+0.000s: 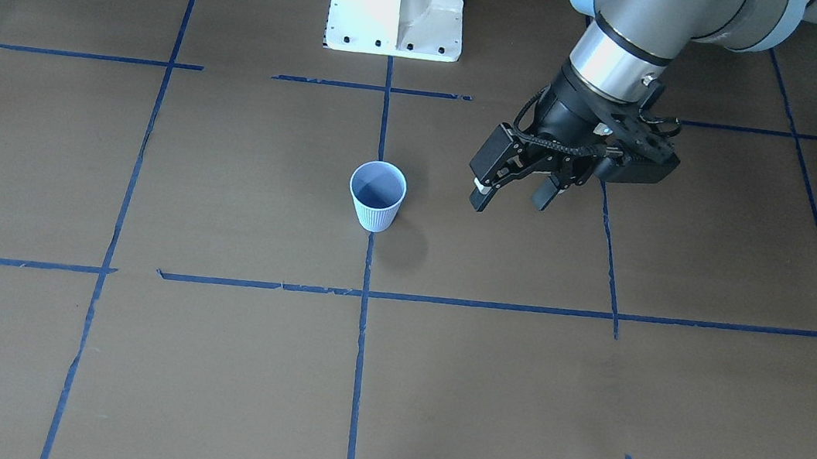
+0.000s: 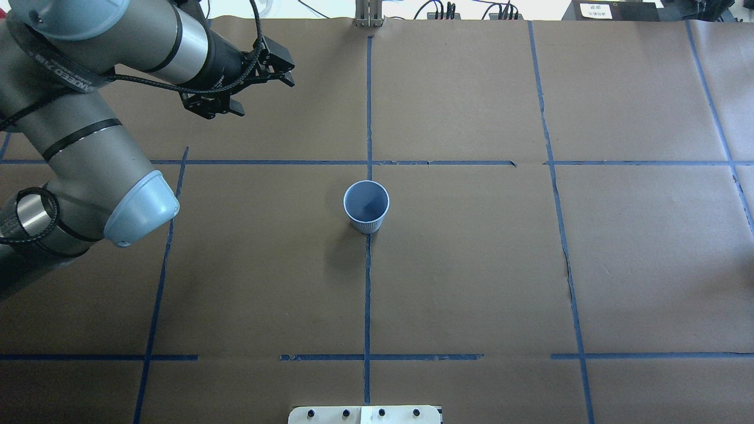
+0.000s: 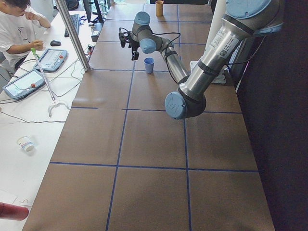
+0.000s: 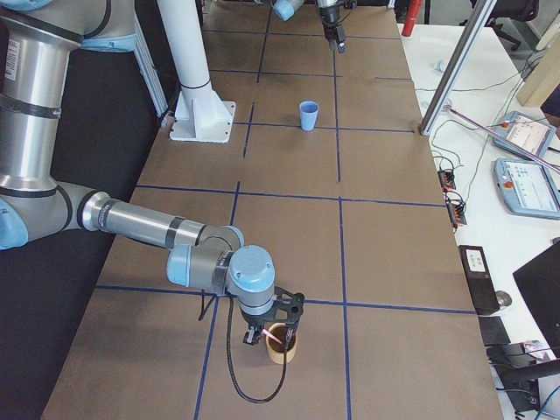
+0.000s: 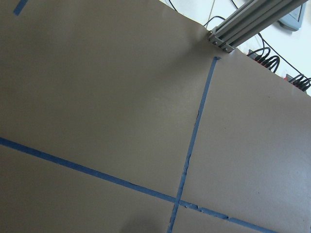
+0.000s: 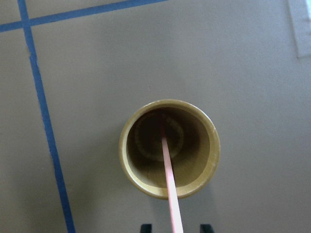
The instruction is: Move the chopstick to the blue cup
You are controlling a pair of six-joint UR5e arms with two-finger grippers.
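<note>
Right wrist-mounted view alone: shows pink chopstick [image 6: 167, 165] leaning in tan cup [image 6: 214, 155], between spread tips of right gripper [image 6: 175, 228], not yet pinched. Likely light, stiff, slick; best taken on upper shaft, above rim. Exterior front-facing view: shows instead blue cup [image 1: 377, 196], empty, mid-table; left gripper [image 1: 512, 199] wide, holding nothing, to robot's left of it.

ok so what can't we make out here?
Chopstick top end: right wrist view, cut off by bottom edge; exterior right view, too small, partly hidden by right gripper.
Tan cup and right gripper: outside overhead and front-facing frames.
Blue cup: outside left wrist view, which shows table, metal post and cables.
</note>
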